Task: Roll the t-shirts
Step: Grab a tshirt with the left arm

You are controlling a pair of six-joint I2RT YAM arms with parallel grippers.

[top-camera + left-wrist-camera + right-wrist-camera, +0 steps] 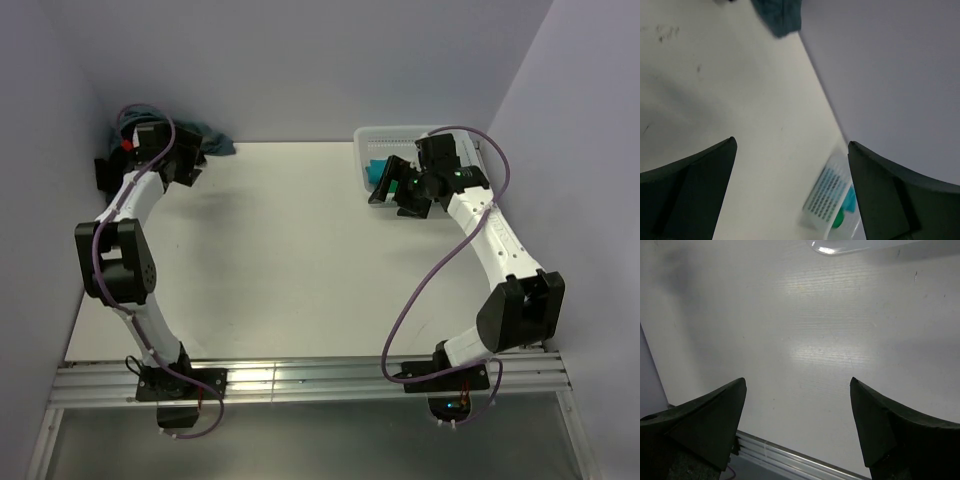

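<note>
Just beyond left hand (192, 163), dusty-blue t-shirt (215, 138), bunched at far corner

Matt table (300, 260), plastic mesh basket (382, 138), cloth t-shirts (214, 137).

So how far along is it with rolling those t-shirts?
Partly done, it seems. A dusty-blue shirt lies crumpled in the far left corner, and a turquoise and a green shirt sit rolled in the white basket. Nothing is in hand: the left gripper and right gripper are both open and empty. The heap in the corner seems left to roll.
</note>
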